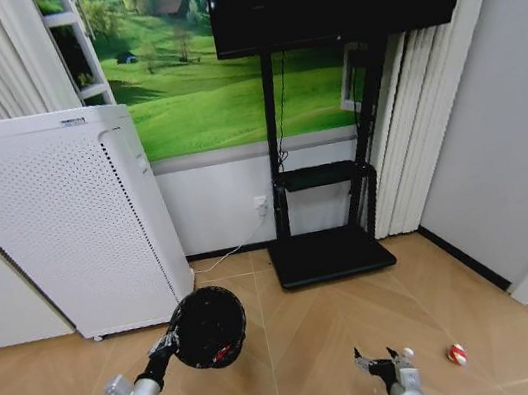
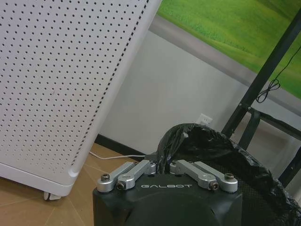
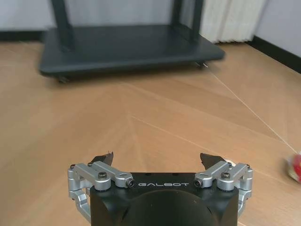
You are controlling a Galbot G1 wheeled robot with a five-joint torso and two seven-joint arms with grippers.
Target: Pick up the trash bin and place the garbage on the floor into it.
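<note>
Two grippers are at work above the parquet floor [image 1: 300,354]. The left gripper [image 1: 172,343] is clenched on the near rim of the trash bin [image 1: 210,326], its fingers [image 2: 141,167] drawn together over the edge of the black bag that lines it. The bin hangs tilted, its mouth turned toward the robot, just in front of the gripper; something red shows low inside it. Beside the bin, on the far side from the right arm, stands a white perforated appliance [image 1: 55,222].

The right gripper [image 1: 376,362] hovers low over the floor with its jaws spread wide and nothing between them. A small white object [image 1: 408,352] lies just beside its outer finger. A red-and-white scrap [image 1: 457,355] lies on the floor near the gripper, farther out to its right. Ahead of it sits the dark base of a TV stand [image 3: 127,49].
</note>
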